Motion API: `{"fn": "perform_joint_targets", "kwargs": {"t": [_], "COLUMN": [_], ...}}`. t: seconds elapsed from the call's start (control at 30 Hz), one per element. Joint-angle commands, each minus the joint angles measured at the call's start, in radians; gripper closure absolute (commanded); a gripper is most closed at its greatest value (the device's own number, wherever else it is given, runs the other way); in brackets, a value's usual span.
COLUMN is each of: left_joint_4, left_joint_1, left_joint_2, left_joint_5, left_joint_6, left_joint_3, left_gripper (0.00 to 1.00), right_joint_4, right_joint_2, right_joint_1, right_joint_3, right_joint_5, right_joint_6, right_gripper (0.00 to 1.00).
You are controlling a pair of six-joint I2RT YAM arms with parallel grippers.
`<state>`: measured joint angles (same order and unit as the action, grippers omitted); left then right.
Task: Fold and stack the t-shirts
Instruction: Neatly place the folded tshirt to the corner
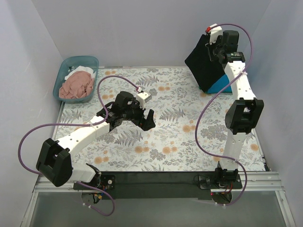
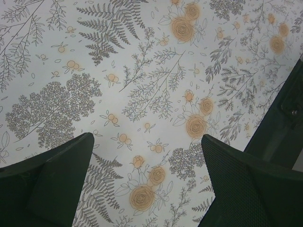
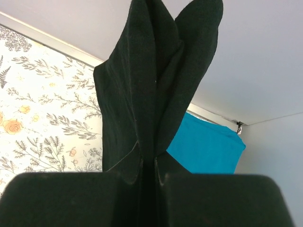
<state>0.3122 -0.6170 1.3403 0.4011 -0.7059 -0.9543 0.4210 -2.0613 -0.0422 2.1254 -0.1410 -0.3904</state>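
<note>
My right gripper (image 1: 213, 49) is shut on a folded black t-shirt (image 1: 201, 66) and holds it up at the far right corner; the cloth hangs from it. In the right wrist view the black t-shirt (image 3: 147, 94) is pinched between my right gripper (image 3: 148, 165). A teal-blue t-shirt (image 1: 222, 86) lies flat under it on the table, and shows in the right wrist view (image 3: 203, 146). A dusty pink t-shirt (image 1: 75, 86) with white cloth (image 1: 81, 70) sits in the tub. My left gripper (image 1: 142, 120) is open and empty over the table's middle (image 2: 147, 156).
A teal plastic tub (image 1: 64, 71) stands at the far left corner. The floral table cloth (image 1: 165, 142) covers the table. White walls close in on the left, back and right. Purple cables loop off both arms.
</note>
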Motion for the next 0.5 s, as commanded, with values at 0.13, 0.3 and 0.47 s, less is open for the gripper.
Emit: {"fn": "perform_joint_targets", "kwargs": {"t": [0.13, 0.3, 0.47], "left_joint_4": [-0.013, -0.001, 0.002], "left_joint_1": [0.005, 0.007, 0.006], "left_joint_2": [-0.029, -0.027, -0.015], "left_joint_5": [0.012, 0.024, 0.025], "left_joint_6": [0.019, 0.031, 0.034], "left_joint_3": [-0.006, -0.009, -0.011], "left_gripper": [0.02, 0.02, 0.02], "right_joint_4": [-0.030, -0.028, -0.030], "right_joint_2": [0.024, 0.003, -0.025], "right_joint_1": [0.033, 0.031, 0.076], "right_joint_3": [0.054, 0.059, 0.071], "right_joint_5": [0.003, 0.000, 0.003], "right_joint_6": [0.015, -0.002, -0.036], "right_gripper": [0.99, 0.99, 0.99]}}
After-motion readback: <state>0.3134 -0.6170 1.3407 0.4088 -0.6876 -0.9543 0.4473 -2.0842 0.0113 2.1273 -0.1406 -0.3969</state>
